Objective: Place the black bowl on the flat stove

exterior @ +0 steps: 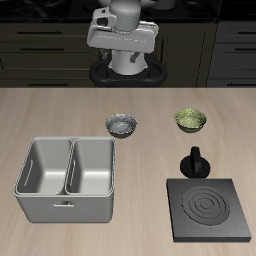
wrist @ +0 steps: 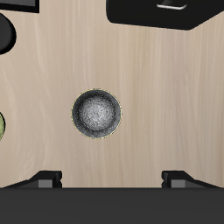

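The black bowl (exterior: 122,125) stands upright on the wooden table, dark outside and speckled grey inside. It also shows in the wrist view (wrist: 96,114), whole and uncovered. The flat stove (exterior: 209,208), a black square plate with pale rings, lies near the table's front edge and shows a corner in the wrist view. My gripper (exterior: 124,60) hangs high above the table at the back, well above the bowl. It is open and empty, and its two fingertips (wrist: 50,179) stand wide apart with the gripper (wrist: 115,179) clear of the bowl.
An olive-green bowl (exterior: 191,121) stands beside the black bowl. The stove's round black control knob (exterior: 195,163) stands between the green bowl and the stove. A grey double-basin tray (exterior: 67,178) sits toward the front, and its edge shows dark in the wrist view (wrist: 162,10).
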